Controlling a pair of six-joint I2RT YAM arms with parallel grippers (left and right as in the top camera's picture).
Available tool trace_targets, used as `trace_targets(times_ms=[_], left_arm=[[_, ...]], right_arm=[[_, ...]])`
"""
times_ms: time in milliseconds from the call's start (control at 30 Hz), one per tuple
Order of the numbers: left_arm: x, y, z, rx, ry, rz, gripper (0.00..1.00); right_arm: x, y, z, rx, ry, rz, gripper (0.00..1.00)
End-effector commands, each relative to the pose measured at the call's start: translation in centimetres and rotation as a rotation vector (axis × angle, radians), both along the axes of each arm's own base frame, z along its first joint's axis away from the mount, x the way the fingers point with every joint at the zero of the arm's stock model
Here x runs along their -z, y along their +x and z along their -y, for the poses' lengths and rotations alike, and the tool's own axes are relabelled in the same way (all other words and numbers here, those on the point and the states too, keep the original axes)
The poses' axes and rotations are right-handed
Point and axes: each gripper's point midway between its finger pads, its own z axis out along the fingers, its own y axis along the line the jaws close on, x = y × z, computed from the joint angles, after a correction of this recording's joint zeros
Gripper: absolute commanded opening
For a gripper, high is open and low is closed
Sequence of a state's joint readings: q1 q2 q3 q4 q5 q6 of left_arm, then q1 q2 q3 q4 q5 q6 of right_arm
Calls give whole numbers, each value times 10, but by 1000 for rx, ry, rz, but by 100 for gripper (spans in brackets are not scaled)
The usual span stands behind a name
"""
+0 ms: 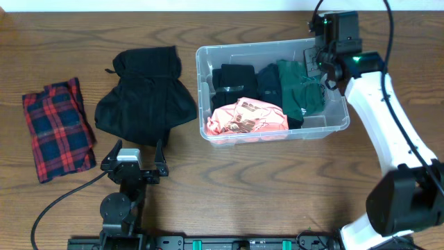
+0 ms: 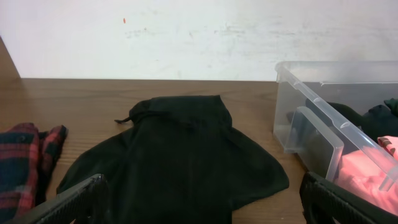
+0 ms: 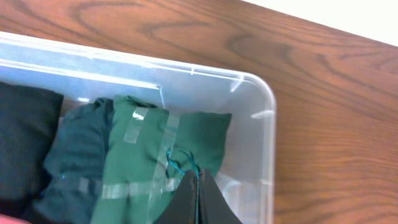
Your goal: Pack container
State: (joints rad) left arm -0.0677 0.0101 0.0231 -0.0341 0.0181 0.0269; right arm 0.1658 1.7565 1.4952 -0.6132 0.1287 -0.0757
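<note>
Clear plastic container (image 1: 202, 97) sits on the wooden table (image 1: 277, 187), at about 2 o'clock from table centre in the overhead view, long side running left to right. Contents: folded black item (image 1: 236, 76) at the left end, dark navy piece (image 1: 269, 82) next to it, green garment (image 3: 155, 162) at the right end, pink printed shirt (image 1: 246, 118) along the near wall. Right gripper (image 3: 198, 186) hangs over the bin's right end, fingers pressed together with no gap; the tips are well above the green garment, beside a thin teal cord. Cannot tell whether any cloth is pinched between them. Left gripper (image 1: 137, 149) is raised at 7 o'clock, jaws spread wide, nothing between them. It points at a loose black garment (image 1: 146, 94) lying on the table at 10 o'clock, just left of the bin. Whether the fingers touch the cloth's near hem, cannot tell. Red-and-blue plaid cloth (image 1: 57, 128) lies folded at 9 o'clock, apart from the black garment, close to the table's left edge.
</note>
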Motion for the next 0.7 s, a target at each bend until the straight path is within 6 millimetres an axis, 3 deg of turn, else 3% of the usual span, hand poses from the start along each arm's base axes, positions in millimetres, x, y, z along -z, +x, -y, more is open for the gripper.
trace_targets(times_ms=[0,233,333,467,567,667], left_arm=[[17,-1,-4,-22,13,-49,98],[17,-1,-4,-22,13,-49,98],[17,-1,-4,-22,13,-49,98],[17,-1,-4,-22,13,-49,98],[17,-1,-4,-22,13,-49,98],[17,-1,-4,-22,13,-49,98]], right_arm=[[48,-2,-1,3,16,-94,7],[114,1,-16,-44,70,-193,13],[124,-2,-15,-62,52,-221,10],[85,3,-15,-80,46,-143,10],[32,0,-15,-84,60,-54,10],[-25,-16,-14,-93,83,41,11]])
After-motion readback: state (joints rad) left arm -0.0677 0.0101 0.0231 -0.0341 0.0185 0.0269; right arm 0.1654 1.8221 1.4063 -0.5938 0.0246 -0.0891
